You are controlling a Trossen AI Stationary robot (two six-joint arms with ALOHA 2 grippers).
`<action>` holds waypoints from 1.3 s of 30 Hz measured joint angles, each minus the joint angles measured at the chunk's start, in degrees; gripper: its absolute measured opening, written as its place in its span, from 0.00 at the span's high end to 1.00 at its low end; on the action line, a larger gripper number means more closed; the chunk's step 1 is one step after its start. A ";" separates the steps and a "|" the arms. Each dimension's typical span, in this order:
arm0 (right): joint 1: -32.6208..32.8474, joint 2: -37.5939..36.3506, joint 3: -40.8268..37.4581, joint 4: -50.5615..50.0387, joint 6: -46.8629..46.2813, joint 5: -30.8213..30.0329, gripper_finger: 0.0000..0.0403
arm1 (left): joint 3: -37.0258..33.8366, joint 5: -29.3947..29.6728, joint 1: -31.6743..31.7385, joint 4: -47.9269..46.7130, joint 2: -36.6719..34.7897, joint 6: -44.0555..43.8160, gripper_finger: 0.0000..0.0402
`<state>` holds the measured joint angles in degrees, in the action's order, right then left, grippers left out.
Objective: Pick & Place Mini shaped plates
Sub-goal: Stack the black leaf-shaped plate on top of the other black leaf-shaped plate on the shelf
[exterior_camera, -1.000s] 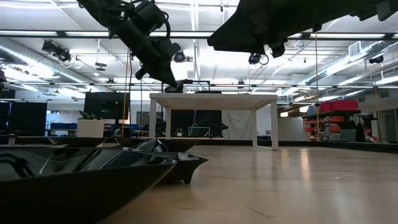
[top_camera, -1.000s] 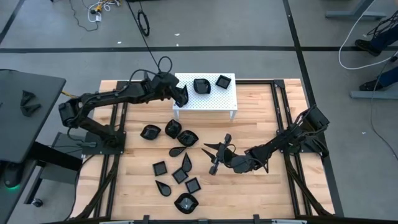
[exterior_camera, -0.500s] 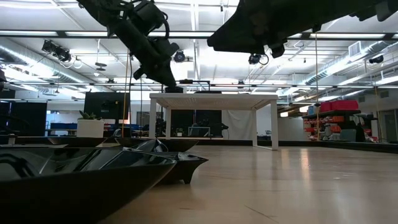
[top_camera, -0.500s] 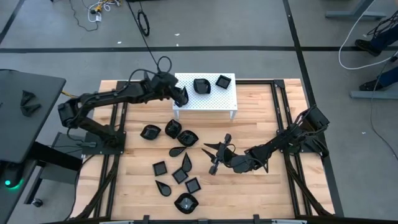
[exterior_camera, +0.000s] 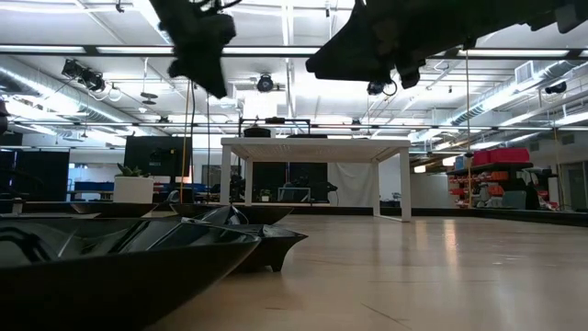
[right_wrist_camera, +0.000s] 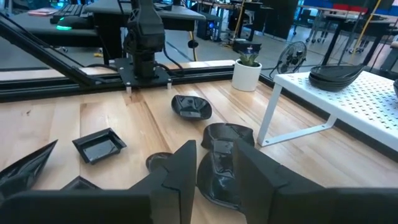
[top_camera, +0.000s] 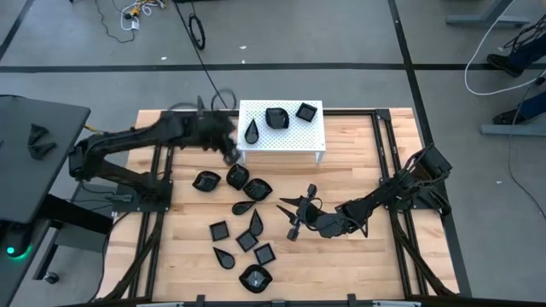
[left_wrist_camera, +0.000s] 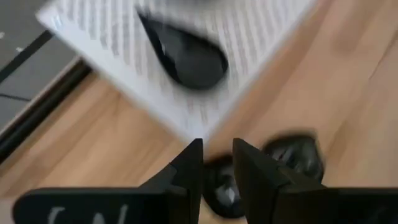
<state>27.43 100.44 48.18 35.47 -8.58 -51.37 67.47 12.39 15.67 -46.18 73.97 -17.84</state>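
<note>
Several mini shaped plates (top_camera: 276,118) sit on white stand (top_camera: 294,141).

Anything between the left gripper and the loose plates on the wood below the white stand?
Nothing visible. The left gripper, empty, sits off the white stand's left corner, just above the nearest lobed plates on the table; open wood lies between. The right gripper waits farther right.

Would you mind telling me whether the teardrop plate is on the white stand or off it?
On it. The teardrop plate lies flat on the white stand, free of the left gripper, which has drawn back.
</note>
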 joint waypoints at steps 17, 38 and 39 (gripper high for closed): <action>-0.13 0.00 0.00 -1.78 -1.29 0.02 0.73 | -33.57 5.90 -22.39 -6.52 -5.76 -47.72 0.70; -0.38 0.00 0.02 -1.89 -1.90 0.02 0.73 | -43.48 6.09 -14.22 7.42 -8.05 -47.06 0.67; -0.38 0.00 0.02 -1.91 -1.90 0.02 0.73 | -43.48 5.67 -14.22 7.40 -8.20 -46.88 0.71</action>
<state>27.05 100.44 48.21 33.56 -10.48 -51.35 23.99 18.06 1.45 -38.78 65.77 -64.71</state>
